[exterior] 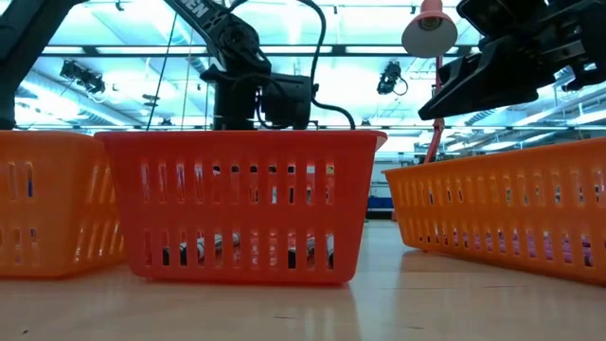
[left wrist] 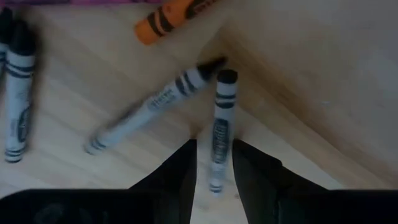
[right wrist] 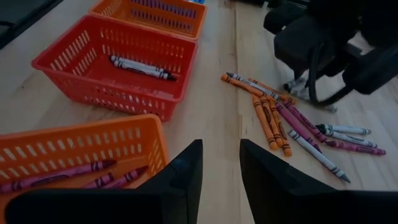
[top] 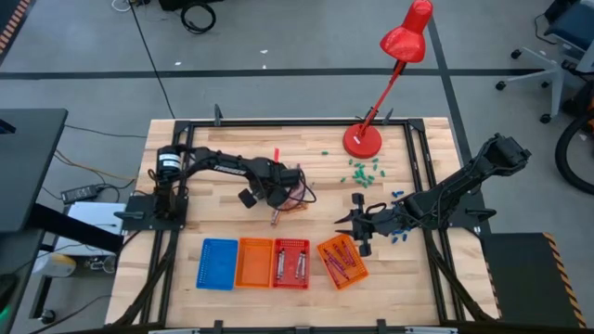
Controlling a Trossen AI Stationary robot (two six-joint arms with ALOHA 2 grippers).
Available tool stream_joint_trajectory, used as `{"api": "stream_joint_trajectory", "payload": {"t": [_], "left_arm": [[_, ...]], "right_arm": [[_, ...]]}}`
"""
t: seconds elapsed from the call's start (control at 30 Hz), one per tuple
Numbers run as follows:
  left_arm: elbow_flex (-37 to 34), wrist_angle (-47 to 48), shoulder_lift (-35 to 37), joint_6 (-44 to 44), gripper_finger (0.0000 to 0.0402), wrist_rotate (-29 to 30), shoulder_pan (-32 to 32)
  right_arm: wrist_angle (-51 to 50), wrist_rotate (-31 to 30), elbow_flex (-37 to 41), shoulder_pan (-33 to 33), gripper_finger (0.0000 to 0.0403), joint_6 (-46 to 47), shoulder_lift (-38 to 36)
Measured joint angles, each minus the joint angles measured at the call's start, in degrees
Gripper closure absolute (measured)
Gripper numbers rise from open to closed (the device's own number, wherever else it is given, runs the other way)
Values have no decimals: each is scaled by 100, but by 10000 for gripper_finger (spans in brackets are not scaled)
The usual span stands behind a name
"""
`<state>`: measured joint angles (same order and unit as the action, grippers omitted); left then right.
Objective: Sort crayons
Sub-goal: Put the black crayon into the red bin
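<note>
Loose crayons (right wrist: 292, 118) in orange, red-pink, purple and grey lie in a pile on the table (top: 295, 197). My left gripper (left wrist: 214, 165) is low over the pile, part open around a grey crayon (left wrist: 221, 118). My right gripper (right wrist: 221, 168) is slightly open and empty above the tilted orange basket (top: 342, 262), which holds red-pink crayons (right wrist: 74, 174). The red basket (right wrist: 118, 68) holds grey crayons (right wrist: 140, 65). Another orange basket (top: 254, 263) and a blue basket (top: 219, 263) stand to its left. My left gripper has the lower part of the grey crayon between its two open fingers, not gripped. The crayon lies along the fingers and sticks out past their ends.
A red desk lamp (top: 364, 139) stands at the far side, with small green bits (top: 364, 170) beside its base. Small blue bits (top: 399, 232) lie under my right arm. Other grey crayons (left wrist: 18, 93) and an orange one (left wrist: 168, 18) lie close to my left gripper.
</note>
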<state>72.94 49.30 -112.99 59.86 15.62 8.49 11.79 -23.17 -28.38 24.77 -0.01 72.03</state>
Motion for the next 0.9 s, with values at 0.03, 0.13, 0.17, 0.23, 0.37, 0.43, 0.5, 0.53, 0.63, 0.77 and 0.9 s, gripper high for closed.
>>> {"api": "stream_joint_trajectory", "payload": {"t": [0.03,0.13,0.17,0.23,0.37,0.43,0.5,0.53,0.63,0.77,0.9], "left_arm": [[2,10,-67,2,288,21,-3],[13,34,-192,3,288,40,-5],[15,43,-197,-5,288,39,-5],[14,57,-202,-34,293,26,-6],[12,137,-209,-161,328,-5,-26],[9,197,-215,-209,356,-73,-39],[9,200,-215,-267,379,-163,-57],[9,199,-215,-305,385,-174,-80],[1,196,-217,-438,384,-132,-135],[-18,196,-206,-576,372,49,-263],[-50,168,-50,-828,370,187,-407]], "right_arm": [[3,34,-2,0,291,2,0],[9,58,-2,0,291,20,0],[12,56,-2,0,291,20,0],[15,56,-2,0,291,12,0],[22,52,-2,0,291,9,0],[24,50,-2,0,291,15,0],[24,50,-2,0,291,20,0],[26,50,-2,0,291,20,0],[25,48,-2,0,291,22,0],[26,39,-2,0,291,22,0],[27,34,-2,0,291,24,0]]}}
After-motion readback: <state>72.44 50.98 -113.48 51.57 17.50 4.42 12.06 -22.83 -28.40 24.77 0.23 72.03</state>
